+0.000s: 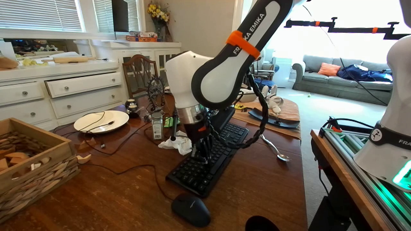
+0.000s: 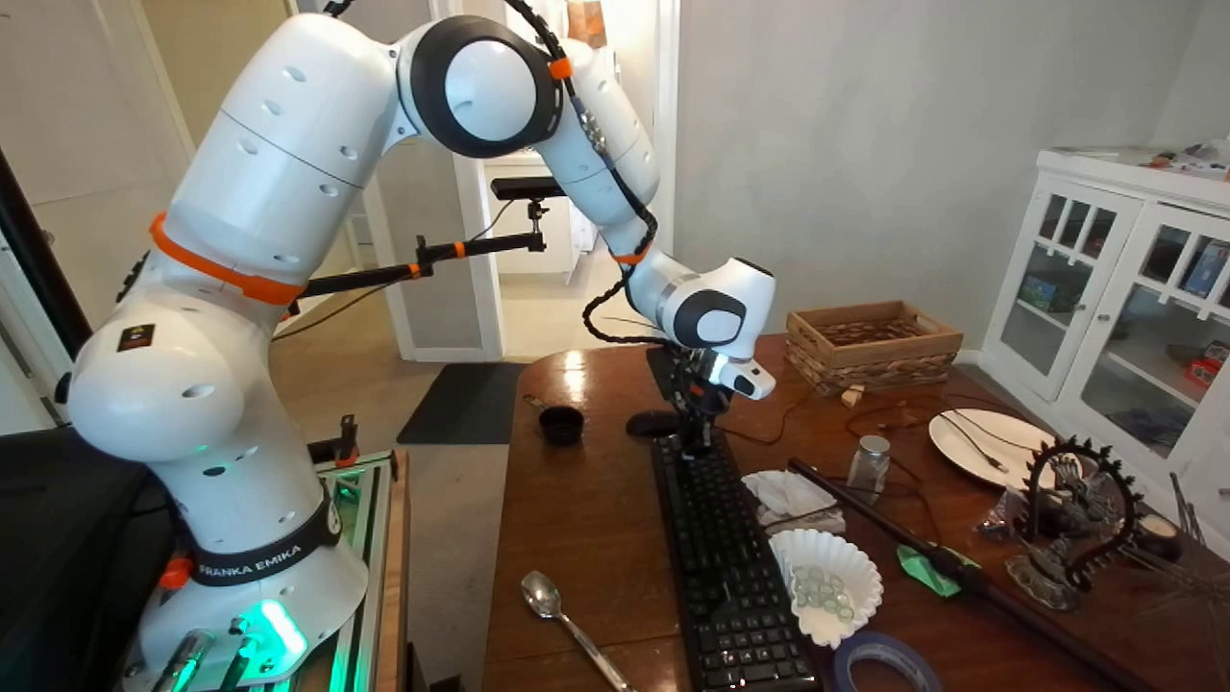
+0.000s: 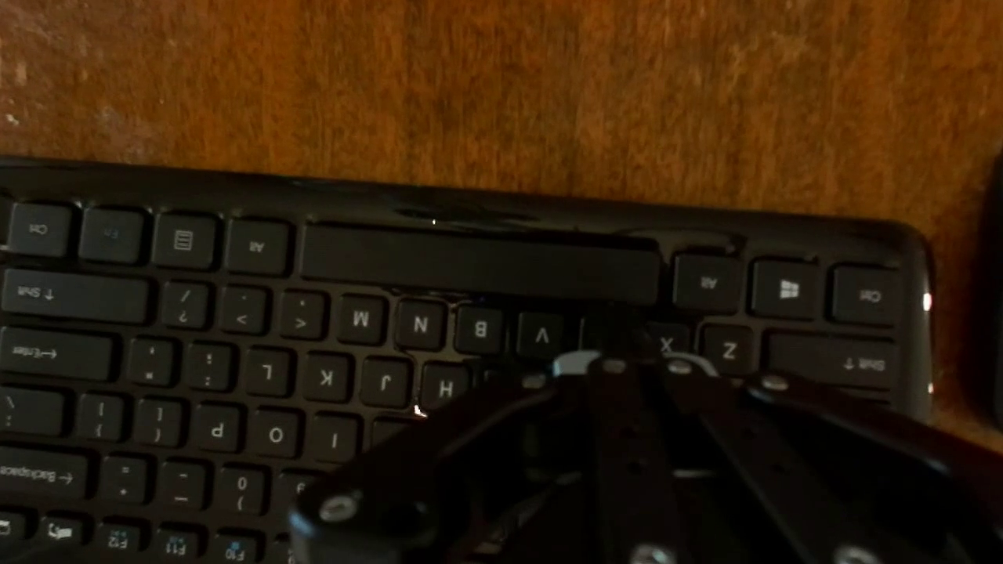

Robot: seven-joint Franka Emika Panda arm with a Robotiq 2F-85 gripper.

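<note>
A black keyboard (image 1: pixel 224 157) lies on the brown wooden table (image 1: pixel 257 179). It also shows in an exterior view (image 2: pixel 735 577) and fills the lower wrist view (image 3: pixel 478 262), its letters upside down. My gripper (image 1: pixel 201 159) points down over the end of the keyboard near the mouse (image 1: pixel 191 210). In the wrist view the fingertips (image 3: pixel 623 333) are dark and close together, with nothing seen between them. They cover a key between V and X, just below the space bar. I cannot tell whether they touch the keys.
A white cloth (image 2: pixel 793 500), glass jar (image 2: pixel 869 466), scalloped bowl (image 2: pixel 826 586), blue tape roll (image 2: pixel 884 663) and black rod (image 2: pixel 971 577) lie along one side of the keyboard. A spoon (image 2: pixel 577 625) and black cup (image 2: pixel 561 425) are on the other side. A wicker box (image 1: pixel 38 173) and plate (image 1: pixel 102 121) stand farther off.
</note>
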